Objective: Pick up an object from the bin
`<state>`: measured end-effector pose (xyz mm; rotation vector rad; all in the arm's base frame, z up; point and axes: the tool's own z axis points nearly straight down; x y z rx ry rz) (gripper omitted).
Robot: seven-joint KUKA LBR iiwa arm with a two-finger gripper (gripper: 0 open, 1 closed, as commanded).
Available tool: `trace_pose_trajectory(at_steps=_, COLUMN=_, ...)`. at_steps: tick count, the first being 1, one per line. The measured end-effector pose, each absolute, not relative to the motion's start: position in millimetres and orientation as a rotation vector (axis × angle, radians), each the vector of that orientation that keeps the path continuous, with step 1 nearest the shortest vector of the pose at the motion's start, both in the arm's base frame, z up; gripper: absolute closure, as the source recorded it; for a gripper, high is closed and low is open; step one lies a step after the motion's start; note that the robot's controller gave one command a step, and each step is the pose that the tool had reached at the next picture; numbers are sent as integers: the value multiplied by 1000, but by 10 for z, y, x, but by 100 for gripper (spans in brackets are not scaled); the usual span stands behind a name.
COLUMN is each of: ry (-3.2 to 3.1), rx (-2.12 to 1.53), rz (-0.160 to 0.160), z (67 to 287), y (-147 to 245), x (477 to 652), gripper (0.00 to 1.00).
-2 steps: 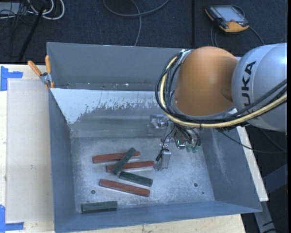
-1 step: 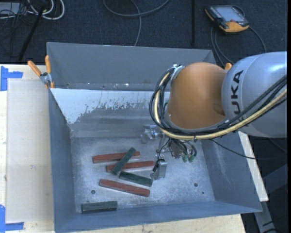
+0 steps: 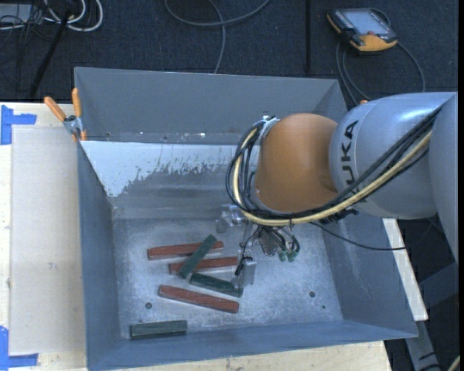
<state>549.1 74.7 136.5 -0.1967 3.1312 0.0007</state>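
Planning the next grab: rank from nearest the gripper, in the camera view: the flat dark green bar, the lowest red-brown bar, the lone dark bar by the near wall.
1. Flat dark green bar, just view-left of the gripper.
2. Lowest red-brown bar, further down-left in the view.
3. Lone dark bar, apart, by the near wall.

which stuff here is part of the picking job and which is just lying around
Job: two-finger gripper, low over the heap's right end; grey metal bin; heap of red-brown and dark green flat bars; lone dark bar by the near wall.
Lying about: orange-and-grey handheld unit on the dark floor beyond the bin; loose cables on that floor.
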Motion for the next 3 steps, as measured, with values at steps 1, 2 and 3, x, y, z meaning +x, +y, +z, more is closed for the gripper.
trace_pose_trajectory(at_steps=1, ry=3142, rx=18, rz=2, z=724, y=845, x=5341, gripper=100)
trace_pose_trajectory(at_steps=2, ry=3142, rx=19, rz=2, z=723, y=844, x=5341, gripper=100)
trace_pose_trajectory(at_steps=3, ry=3149, rx=8, rz=-1, z=1129, y=859, x=5452, gripper=100)
